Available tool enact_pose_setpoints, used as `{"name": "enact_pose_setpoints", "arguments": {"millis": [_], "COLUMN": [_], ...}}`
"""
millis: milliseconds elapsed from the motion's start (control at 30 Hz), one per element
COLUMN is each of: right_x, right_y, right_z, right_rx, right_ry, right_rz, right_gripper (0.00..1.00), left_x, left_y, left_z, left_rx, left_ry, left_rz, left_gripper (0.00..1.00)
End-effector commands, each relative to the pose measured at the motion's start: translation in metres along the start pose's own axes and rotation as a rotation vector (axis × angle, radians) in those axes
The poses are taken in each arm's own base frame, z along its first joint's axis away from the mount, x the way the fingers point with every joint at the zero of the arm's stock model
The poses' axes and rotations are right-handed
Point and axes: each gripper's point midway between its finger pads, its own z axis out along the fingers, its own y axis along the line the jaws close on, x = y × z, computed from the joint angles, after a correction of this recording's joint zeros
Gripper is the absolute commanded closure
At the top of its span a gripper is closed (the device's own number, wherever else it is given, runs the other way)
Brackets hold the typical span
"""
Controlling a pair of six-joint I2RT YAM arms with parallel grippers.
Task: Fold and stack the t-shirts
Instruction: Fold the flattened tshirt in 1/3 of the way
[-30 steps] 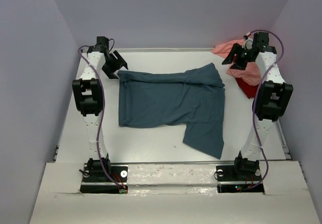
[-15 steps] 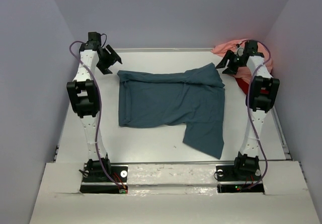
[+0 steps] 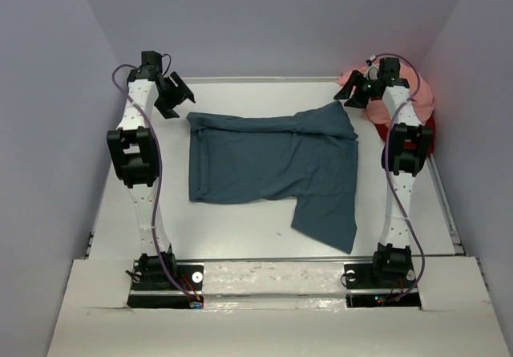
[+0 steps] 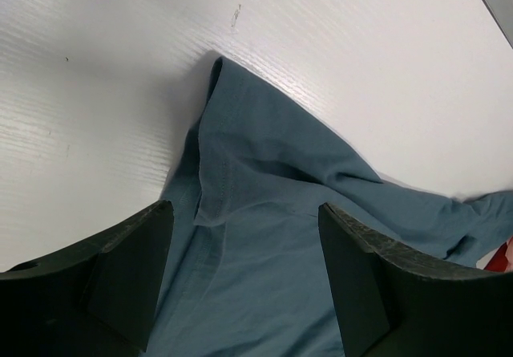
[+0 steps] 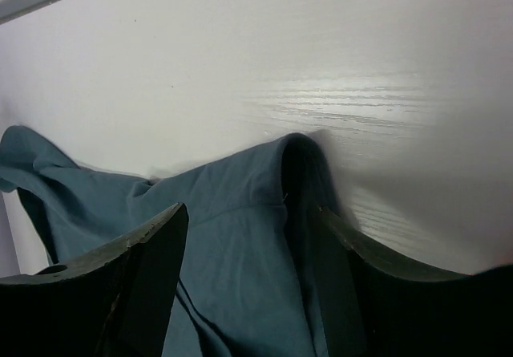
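Poised over the teal t-shirt (image 3: 272, 164), spread mostly flat mid-desk (image 3: 240, 229) with one flap trailing toward the near right. Left fingers (image 4: 128, 273) spread wide above its far-left corner, pinching nothing. Right fingers (image 5: 152, 281) likewise spread and empty above the far-right corner, at a small humped fold of cloth. Likely to go wrong in a few ways: closing on only the top layer at that doubled right corner and so peeling the fold apart; coming down beside the hem on the left and scraping bare desk; lifting the two corners unevenly and dragging the cloth askew, with the loose near-right flap bunching underneath. Also worth watching on the right: pink t-shirt (image 3: 350, 77) and red t-shirt (image 3: 430, 126) heaped in the far-right corner, just beside and behind that arm, close enough to snag or be swept along on a wide swing. Straight down from either pair of fingers, only cloth and bare desk in view. Side walls (image 3: 48, 132) close by both arms, leaving little room outward.
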Motion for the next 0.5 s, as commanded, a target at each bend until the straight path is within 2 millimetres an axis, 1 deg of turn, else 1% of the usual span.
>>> {"name": "enact_pose_setpoints", "arguments": {"millis": [0,33,133,167,233,267,333,367,467], "right_x": [0.001,0.004,0.004,0.005,0.002,0.002,-0.001,-0.003,-0.008], "right_y": [0.015,0.017,0.014,0.012,0.012,0.01,0.007,0.007,0.004], "right_z": [0.016,0.021,0.024,0.027,0.028,0.029,0.029,0.028,0.026], "right_rx": [-0.041,-0.045,-0.044,-0.043,-0.043,-0.04,-0.016,-0.009,0.022], "right_ry": [-0.003,0.003,-0.002,0.0,-0.009,-0.01,-0.023,-0.031,-0.049], "right_rz": [-0.025,-0.026,-0.027,-0.02,-0.024,-0.022,-0.023,-0.028,-0.042], "right_gripper": [0.34,0.36,0.41,0.53,0.66,0.78,0.9,1.0,1.0], "left_x": [-0.01,-0.01,-0.011,-0.011,-0.01,-0.01,-0.009,-0.009,-0.008], "left_y": [-0.018,-0.018,-0.017,-0.016,-0.016,-0.015,-0.015,-0.015,-0.014], "left_z": [-0.032,-0.032,-0.032,-0.031,-0.03,-0.03,-0.028,-0.028,-0.027], "left_rx": [0.048,0.047,0.045,0.042,0.041,0.04,0.038,0.038,0.034], "left_ry": [-0.044,-0.045,-0.044,-0.043,-0.042,-0.039,-0.037,-0.037,-0.032], "left_rz": [0.044,0.047,0.049,0.048,0.049,0.05,0.049,0.049,0.049], "left_gripper": [0.18,0.18,0.19,0.18,0.19,0.19,0.19,0.19,0.2]}}
